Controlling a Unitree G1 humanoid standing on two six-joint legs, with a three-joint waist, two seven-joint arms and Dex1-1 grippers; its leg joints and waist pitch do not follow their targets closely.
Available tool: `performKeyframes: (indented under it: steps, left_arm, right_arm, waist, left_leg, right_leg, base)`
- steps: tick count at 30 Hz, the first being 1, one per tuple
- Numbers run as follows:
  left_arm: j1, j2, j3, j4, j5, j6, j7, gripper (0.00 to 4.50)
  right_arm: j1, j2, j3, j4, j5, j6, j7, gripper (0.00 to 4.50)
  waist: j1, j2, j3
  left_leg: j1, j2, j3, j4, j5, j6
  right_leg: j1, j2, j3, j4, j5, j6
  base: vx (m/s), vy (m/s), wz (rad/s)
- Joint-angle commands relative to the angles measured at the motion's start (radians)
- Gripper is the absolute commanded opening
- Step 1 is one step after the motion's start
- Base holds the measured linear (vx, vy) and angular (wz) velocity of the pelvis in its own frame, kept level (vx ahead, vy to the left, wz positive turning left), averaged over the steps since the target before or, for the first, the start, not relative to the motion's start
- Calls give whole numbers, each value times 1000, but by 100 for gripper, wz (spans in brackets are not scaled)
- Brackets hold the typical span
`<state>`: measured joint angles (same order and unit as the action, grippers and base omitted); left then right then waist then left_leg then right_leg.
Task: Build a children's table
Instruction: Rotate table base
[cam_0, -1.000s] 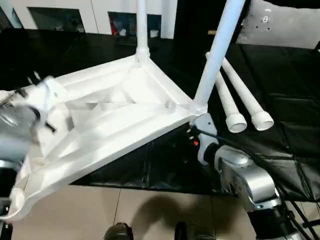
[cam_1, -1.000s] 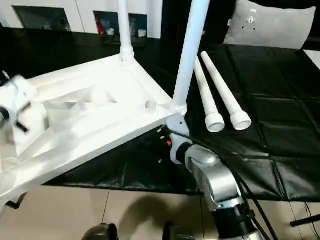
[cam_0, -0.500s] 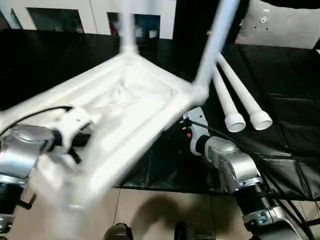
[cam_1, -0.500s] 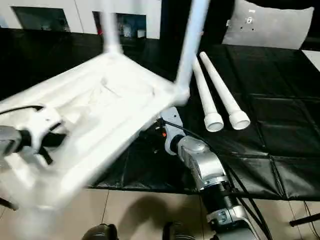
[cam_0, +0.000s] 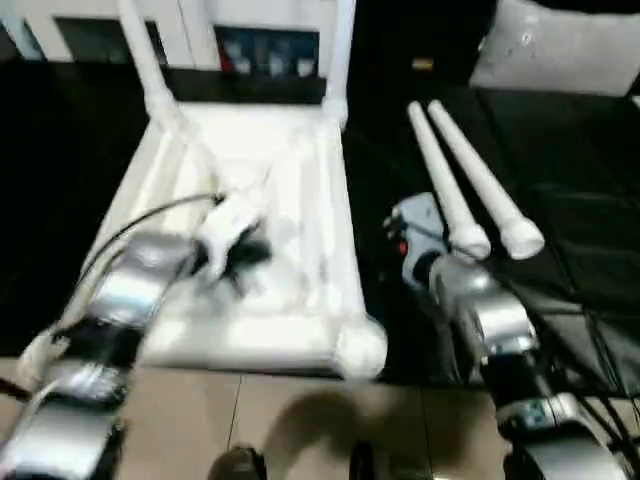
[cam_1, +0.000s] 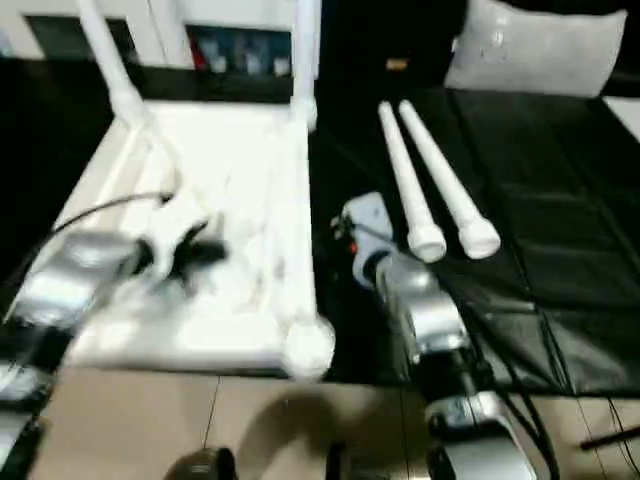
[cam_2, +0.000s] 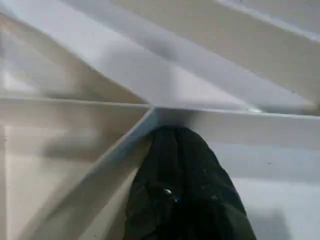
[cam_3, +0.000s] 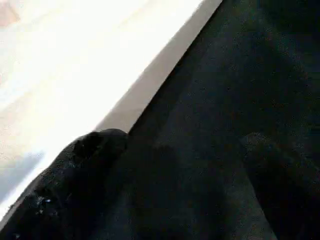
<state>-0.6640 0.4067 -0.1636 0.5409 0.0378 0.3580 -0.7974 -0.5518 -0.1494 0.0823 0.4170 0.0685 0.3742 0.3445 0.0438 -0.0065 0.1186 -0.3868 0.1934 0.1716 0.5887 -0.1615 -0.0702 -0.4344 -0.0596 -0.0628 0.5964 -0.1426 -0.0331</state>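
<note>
The white table top (cam_0: 300, 190) lies upside down on the black table cover (cam_0: 560, 230), ribbed underside up, its near edge at the cover's front edge and a round corner socket (cam_0: 360, 345) sticking out toward the floor. Two legs stand in its far corners: the left leg (cam_0: 140, 60) leans and the right leg (cam_0: 340, 50) rises straight, both cut off by the top of the head views. Two loose legs (cam_0: 465, 185) lie side by side on the cover to the right of the top, open ends toward the robot.

The left gripper (cam_0: 245, 255) moves over the middle of the underside. In its wrist view the black fingers (cam_2: 185, 185) are pressed together with their tip against a junction of ribs; nothing is held between them.

The right gripper (cam_3: 185, 165) hangs over the cover between the table top and the loose legs. From the head views its fingers are hidden behind the wrist housing; its wrist view shows them spread wide and empty, one finger (cam_3: 75, 175) next to the top's pale edge, the other a dim shape against the dark cover
</note>
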Motion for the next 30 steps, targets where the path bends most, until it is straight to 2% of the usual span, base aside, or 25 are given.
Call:
performKeyframes:
  steps: [1, 2, 3, 4, 5, 8, 9, 10, 12, 13, 14, 15, 18, 19, 22, 23, 24, 26, 27, 29, 30]
  left_arm:
    - [-35, -23, 17, 2, -10, -51, 28, 1]
    - [-71, -63, 26, 79, 7, -98, 121, 1]
    - [-92, -83, 40, 128, 12, -121, 186, 1]
    - [-99, -89, 43, 145, 14, -131, 202, 1]
    - [-127, -112, 60, 217, 16, -190, 263, 1]
    - [-139, -139, 84, 251, -5, -251, 281, 1]
    - [-133, -146, 91, 237, -21, -265, 257, 1]
    - [-117, -150, 94, 202, -44, -280, 206, 1]
    - [-105, -150, 94, 178, -56, -281, 179, 1]
    - [-77, -142, 92, 126, -72, -279, 135, 1]
    - [-73, -140, 90, 119, -75, -279, 126, 1]
    - [-40, -114, 70, 60, -91, -269, 60, 1]
    - [5, -71, 41, -34, -107, -241, -8, 41]
    - [21, -57, 34, -76, -119, -222, -34, 41]
    - [88, 7, 3, -270, -168, -125, -143, 66]
    - [91, 10, 2, -280, -171, -120, -147, 66]
    - [97, 15, 0, -301, -175, -109, -155, 82]
    - [108, 23, -2, -342, -186, -77, -171, 85]
    - [117, 31, -9, -375, -189, -60, -184, 103]
    - [122, 35, -14, -398, -189, -49, -182, 119]
    - [124, 35, -15, -410, -190, -40, -178, 123]
  right_arm:
    - [-18, 4, -6, -18, 3, -29, 0, 450]
    - [-47, -9, -49, -20, 0, -52, -47, 450]
    - [-63, -15, -71, -25, 3, -51, -69, 450]
    - [-66, -16, -75, -26, 4, -51, -74, 450]
    - [-89, -26, -99, -31, 8, -37, -94, 450]
    - [-128, -46, -123, -26, 5, 0, -124, 450]
    - [-148, -55, -127, -16, -5, 37, -146, 450]
    - [-177, -67, -130, 14, -10, 84, -156, 450]
    - [-193, -73, -133, 34, -7, 100, -150, 450]
    - [-233, -92, -133, 102, 0, 122, -123, 450]
    - [-240, -96, -131, 116, -4, 121, -122, 450]
    - [-286, -114, -127, 207, -17, 121, -119, 450]
    - [-342, -136, -115, 318, -45, 101, -122, 450]
    - [-362, -142, -108, 353, -56, 112, -126, 450]
    - [-455, -165, -95, 526, -90, 161, -159, 450]
    - [-460, -166, -96, 534, -90, 159, -158, 450]
    - [-468, -167, -98, 551, -88, 154, -158, 450]
    - [-494, -171, -105, 602, -80, 150, -148, 450]
    - [-518, -177, -100, 661, -79, 155, -119, 450]
    - [-536, -178, -121, 716, -68, 166, -104, 450]
    - [-544, -179, -131, 742, -66, 161, -106, 422]
  waist:
    - [6, 11, -96]
    - [7, 10, -99]
    - [6, 10, -98]
    - [8, 10, -102]
    - [10, 12, -102]
    - [14, 9, -102]
    - [14, 11, -101]
    - [13, 9, -102]
    - [14, 10, -102]
    - [12, 8, -103]
    - [11, 10, -102]
    - [13, 9, -103]
    - [6, 10, -99]
    - [7, 11, -98]
    - [5, 14, -96]
    - [4, 17, -98]
    - [3, 15, -95]
    - [6, 15, -91]
    - [6, 13, -91]
    - [5, 12, -88]
    - [6, 10, -87]
  left_leg:
    - [17, 20, -6, -60, -162, 12]
    - [15, 20, -5, -58, -147, 19]
    - [14, 16, -2, -56, -143, 23]
    - [18, 15, -2, -54, -135, 31]
    - [15, 14, -2, -54, -132, 37]
    - [15, 15, -4, -54, -139, 39]
    - [16, 15, -3, -54, -137, 38]
    - [15, 13, -3, -54, -131, 37]
    - [17, 16, -2, -53, -131, 38]
    - [14, 17, -2, -52, -135, 42]
    - [15, 18, -1, -52, -139, 42]
    - [18, 19, 0, -51, -142, 42]
    - [17, 22, 1, -52, -162, 27]
    - [19, 22, 1, -52, -166, 23]
    - [22, 27, 1, -54, -169, 10]
    - [24, 28, 1, -51, -176, 2]
    - [21, 26, 1, -53, -182, 4]
    - [23, 25, 4, -53, -205, 2]
    - [22, 26, 3, -52, -217, -3]
    - [21, 26, 2, -53, -228, -5]
    - [21, 25, 4, -53, -228, -4]
  right_leg:
    - [77, -69, 48, -60, -193, -188]
    - [79, -67, 48, -56, -162, -197]
    - [76, -62, 48, -58, -149, -197]
    - [78, -61, 48, -55, -122, -207]
    - [81, -61, 46, -54, -115, -209]
    - [83, -64, 45, -56, -135, -205]
    - [82, -64, 45, -56, -137, -208]
    - [84, -62, 44, -57, -140, -213]
    - [83, -65, 45, -54, -133, -228]
    - [84, -65, 45, -54, -128, -236]
    - [82, -67, 45, -53, -128, -243]
    - [80, -68, 45, -55, -131, -245]
    - [76, -66, 44, -54, -160, -248]
    - [76, -65, 45, -53, -164, -241]
    - [72, -65, 44, -48, -160, -256]
    - [71, -69, 46, -43, -160, -261]
    - [72, -65, 45, -47, -165, -259]
    - [70, -63, 46, -50, -188, -243]
    - [70, -64, 45, -47, -209, -241]
    - [70, -64, 45, -50, -231, -234]
    - [68, -63, 45, -53, -237, -229]
  base:
    - [0, 0, 0]
    - [0, 0, 0]
    - [0, 0, 0]
    - [0, 0, 0]
    - [0, 0, 0]
    - [0, 0, 0]
    - [0, 0, 0]
    - [0, 0, 0]
    - [0, 0, 0]
    - [0, 0, 0]
    - [0, 0, 0]
    - [0, 0, 0]
    - [0, 0, 0]
    - [0, 0, 0]
    - [0, 0, 0]
    - [0, 0, 0]
    - [0, 0, 0]
    - [0, 0, 0]
    - [0, 0, 0]
    - [0, 0, 0]
    - [0, 0, 0]
